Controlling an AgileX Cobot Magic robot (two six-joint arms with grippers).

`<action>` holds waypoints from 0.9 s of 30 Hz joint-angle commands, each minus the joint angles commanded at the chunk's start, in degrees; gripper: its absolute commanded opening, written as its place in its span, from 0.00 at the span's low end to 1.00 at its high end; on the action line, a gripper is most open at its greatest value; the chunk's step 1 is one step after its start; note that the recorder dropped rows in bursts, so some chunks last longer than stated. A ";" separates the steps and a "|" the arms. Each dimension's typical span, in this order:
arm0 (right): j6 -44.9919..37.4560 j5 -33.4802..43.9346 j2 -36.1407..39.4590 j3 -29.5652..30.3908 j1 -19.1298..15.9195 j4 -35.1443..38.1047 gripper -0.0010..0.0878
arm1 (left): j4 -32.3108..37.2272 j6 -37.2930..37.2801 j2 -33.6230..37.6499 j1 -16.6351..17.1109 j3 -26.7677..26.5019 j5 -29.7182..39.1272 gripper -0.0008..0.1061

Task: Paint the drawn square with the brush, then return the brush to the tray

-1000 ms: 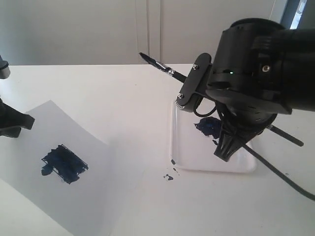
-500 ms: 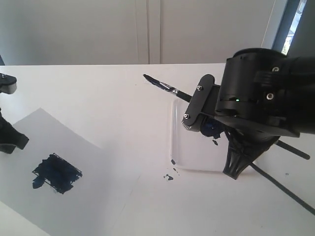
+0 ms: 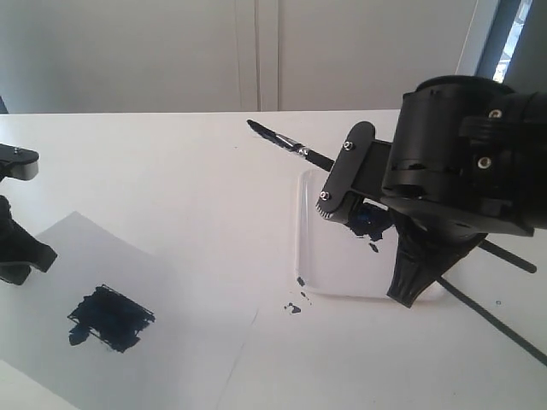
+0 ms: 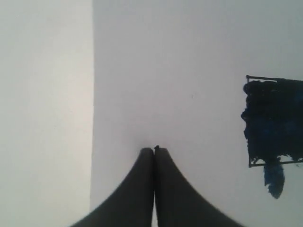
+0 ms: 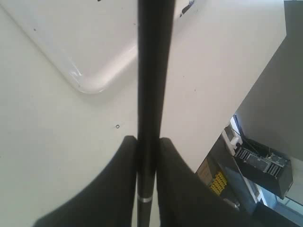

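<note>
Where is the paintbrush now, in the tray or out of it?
Out. The right gripper is shut on the brush handle, and its bristles stick out past the rim of the tray, over the table.

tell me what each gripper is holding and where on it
The right gripper grips the brush on its black handle, well back from the bristles. The left gripper is shut on nothing, over the paper.

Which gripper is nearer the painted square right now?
Left. The left gripper is shut over the paper just beside the drawn square; the right gripper holds the brush far off, by the tray.
</note>
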 joint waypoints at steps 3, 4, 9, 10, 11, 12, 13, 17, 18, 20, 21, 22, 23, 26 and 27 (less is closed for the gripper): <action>0.00 0.00 0.00 0.00 0.00 0.00 0.01 | 0.00 0.26 0.00 0.00 0.00 -0.45 0.07; 0.00 0.01 0.00 0.00 0.00 0.00 0.01 | 0.00 0.68 0.00 0.00 0.00 -0.45 0.11; 0.00 -0.14 0.00 0.00 0.00 0.00 0.01 | -0.88 2.68 0.00 0.00 0.00 0.57 0.55; 0.00 -0.14 0.00 0.00 0.00 0.00 0.01 | -1.64 2.68 0.00 0.00 0.00 0.27 0.65; 0.00 -0.14 0.00 0.00 0.00 0.00 0.01 | -2.57 2.68 0.00 0.00 0.00 0.01 0.71; 0.00 -0.14 0.00 0.00 0.00 0.00 0.01 | -3.27 2.58 0.08 0.00 0.00 -0.23 0.74; 0.15 -0.13 0.00 0.00 0.00 0.00 0.01 | -3.82 2.34 0.24 0.00 0.00 -0.36 0.74; 0.75 -0.62 0.00 1.71 -0.76 0.54 0.01 | -5.59 2.35 3.40 0.00 0.00 0.31 0.63; 0.99 -0.80 0.00 2.29 -1.43 0.71 0.01 | -6.00 2.20 3.97 0.00 0.00 0.52 0.61; 1.39 -2.21 -0.31 4.60 -3.68 2.00 0.01 | -6.76 2.20 4.75 0.00 0.00 0.50 0.60; 1.63 -4.21 -0.85 5.64 -5.37 3.92 0.01 | -7.78 2.20 4.79 0.00 0.00 -0.01 0.60; 1.63 -5.52 -0.97 6.12 -6.61 5.41 0.01 | -8.88 2.20 4.79 0.00 0.00 -0.65 0.60; 1.63 -6.37 -0.97 6.79 -7.58 6.52 0.01 | -10.40 2.72 4.79 0.00 0.00 -1.44 0.60; 2.17 -9.34 -0.97 9.44 -10.06 9.65 0.01 | -13.41 3.07 5.18 0.00 0.12 -5.27 0.60; 2.17 -10.50 -0.97 10.01 -10.52 10.85 0.01 | -15.63 3.07 5.76 0.00 0.34 -6.29 0.60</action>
